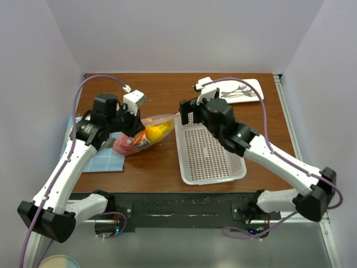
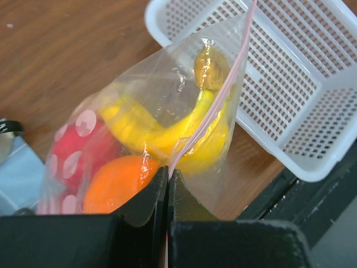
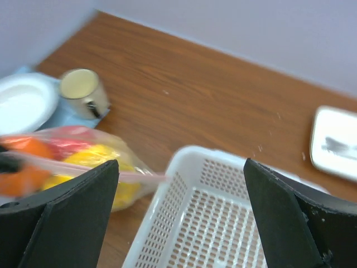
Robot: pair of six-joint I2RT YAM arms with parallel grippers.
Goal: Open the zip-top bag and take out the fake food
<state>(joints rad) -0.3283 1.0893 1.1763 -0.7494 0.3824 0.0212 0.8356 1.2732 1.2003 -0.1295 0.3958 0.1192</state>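
The zip-top bag (image 1: 146,133) sits over the wooden table (image 1: 156,167), between a blue cloth (image 1: 109,160) and a white basket (image 1: 209,151), with its far corner reaching the basket's rim. I cannot tell whether it rests on the wood or hangs just above it. The left gripper (image 2: 167,180) is clamped on the bag's edge, its two black fingers pressed together over the pink zip strip. That arm reaches forward from its base with the elbow bent and the wrist turned inward toward the bag. The right arm stretches across the basket. The right gripper (image 3: 179,167) hovers above the basket's far left corner with its jaws spread wide and nothing between them, apart from the bag. The bag is clear, soft, wrinkled plastic that glints where it creases. The fake food (image 2: 139,145) inside is smooth and glossy. Three pieces can be told apart: a curved yellow banana (image 2: 167,131), a round orange ball (image 2: 114,184) and a red piece with white dots (image 2: 72,156). The basket is stiff plastic, rectangular, with rows of small holes. One beige mug (image 3: 83,92) and one white plate (image 3: 22,103) stand on the cloth. One white tray (image 1: 241,89) lies at the far right corner with metal cutlery on it, too small to count.
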